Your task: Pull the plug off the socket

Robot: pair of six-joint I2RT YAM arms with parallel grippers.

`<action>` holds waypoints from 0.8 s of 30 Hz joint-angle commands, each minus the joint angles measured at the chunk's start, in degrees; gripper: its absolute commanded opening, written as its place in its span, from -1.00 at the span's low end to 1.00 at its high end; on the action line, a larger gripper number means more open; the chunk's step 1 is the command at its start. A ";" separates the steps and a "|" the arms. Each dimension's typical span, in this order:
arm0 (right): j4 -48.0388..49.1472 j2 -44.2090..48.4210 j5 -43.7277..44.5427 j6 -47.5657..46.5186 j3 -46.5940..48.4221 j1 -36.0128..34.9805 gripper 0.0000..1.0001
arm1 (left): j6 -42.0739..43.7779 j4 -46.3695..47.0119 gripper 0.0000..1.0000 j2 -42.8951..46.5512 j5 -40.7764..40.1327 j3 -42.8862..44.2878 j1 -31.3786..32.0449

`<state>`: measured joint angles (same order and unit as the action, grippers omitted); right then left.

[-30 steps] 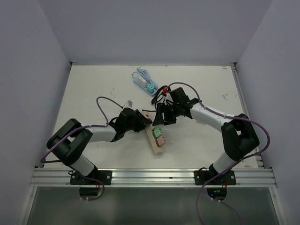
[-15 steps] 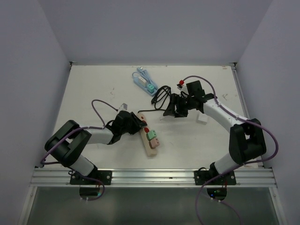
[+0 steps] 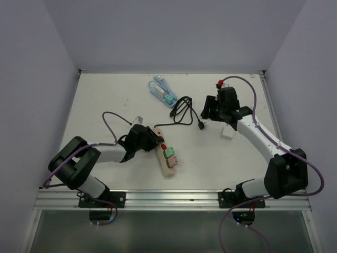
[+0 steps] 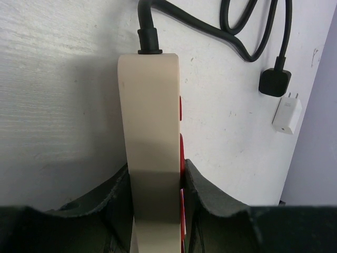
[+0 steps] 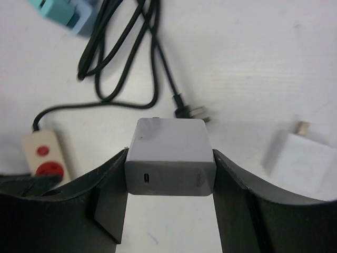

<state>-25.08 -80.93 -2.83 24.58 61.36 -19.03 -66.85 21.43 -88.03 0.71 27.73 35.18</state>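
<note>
The socket is a beige power strip [image 3: 166, 167] lying on the table, with a red switch, a green plug [image 3: 169, 153] and a pink plug [image 3: 172, 162] on it. My left gripper [image 3: 152, 138] is shut on the strip's [image 4: 150, 132] sides near its cable end; its fingers [image 4: 208, 195] press both sides. My right gripper [image 3: 210, 109] is far to the right of the strip, raised above the table. It is shut on a grey-white charger plug [image 5: 169, 155], held free of the strip [image 5: 46, 153].
A coiled black cable [image 3: 181, 109] with a loose black plug [image 3: 200, 125] lies between the arms. A white charger [image 3: 227, 132] rests on the table under the right arm. A pale blue strip with a teal adapter [image 3: 168, 98] lies at the back.
My right gripper has pulled away from the strip toward the back right, carrying the grey-white plug. The strip shifted slightly left in my left gripper, then stayed put.
</note>
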 commanded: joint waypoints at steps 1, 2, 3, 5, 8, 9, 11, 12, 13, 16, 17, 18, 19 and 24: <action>8.98 1.31 18.27 -2.51 -0.02 1.53 -1.00 | 5.32 -14.31 -1.00 -1.71 -2.65 -3.03 -0.90; 9.87 0.69 23.08 -3.39 0.25 2.06 -1.00 | 5.33 -14.14 -1.00 -1.71 -2.56 -3.03 -0.99; 10.75 -0.10 24.79 -4.01 0.86 3.19 -1.00 | 5.50 -13.96 -1.00 -1.79 -2.38 -3.03 -0.99; 13.91 -2.65 29.00 -5.24 1.21 4.78 -1.00 | 5.68 -13.70 -1.00 -1.97 -1.77 -3.03 -1.08; 18.48 -5.81 30.16 -7.43 1.30 9.25 -1.00 | 5.85 -13.52 -1.00 -2.32 -1.06 -3.03 -1.34; 20.93 -6.52 30.08 -8.22 1.22 9.97 -1.00 | 5.94 -13.43 -1.00 -2.32 -0.97 -3.12 -1.34; 22.79 -8.36 30.69 -10.15 1.39 11.11 -1.00 | 6.12 -13.26 -1.00 -2.15 -1.06 -3.20 -1.52; 24.36 -10.20 30.60 -10.86 1.65 12.33 -1.00 | 6.29 -13.00 -1.00 -2.23 -0.97 -3.29 -1.52; 24.73 -11.44 30.52 -11.56 1.92 12.78 -1.00 | 6.47 -12.99 -1.00 -2.23 -1.06 -3.29 -1.69; 26.48 -15.66 30.17 -14.46 3.06 14.10 -0.98 | 6.56 -12.29 -1.00 -2.41 -1.06 -3.64 -2.04; 26.75 -16.36 29.99 -15.51 3.23 14.45 -0.97 | 6.47 -12.03 -1.00 -2.41 -0.97 -3.82 -2.13; 27.45 -17.85 29.29 -16.22 3.32 14.98 -0.97 | 6.47 -11.85 -1.00 -2.41 -1.06 -3.91 -2.13; 27.71 -18.39 27.98 -17.27 3.32 15.24 -0.97 | 6.64 -11.76 -1.00 -2.32 0.42 -3.99 -2.22; 26.41 -20.41 24.02 -18.51 3.06 15.95 -0.86 | 6.73 -10.71 -1.00 -2.41 0.78 -4.61 -2.66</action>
<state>-2.74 -101.78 23.07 8.71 61.84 -3.42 -65.30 22.63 -87.94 4.32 26.79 33.32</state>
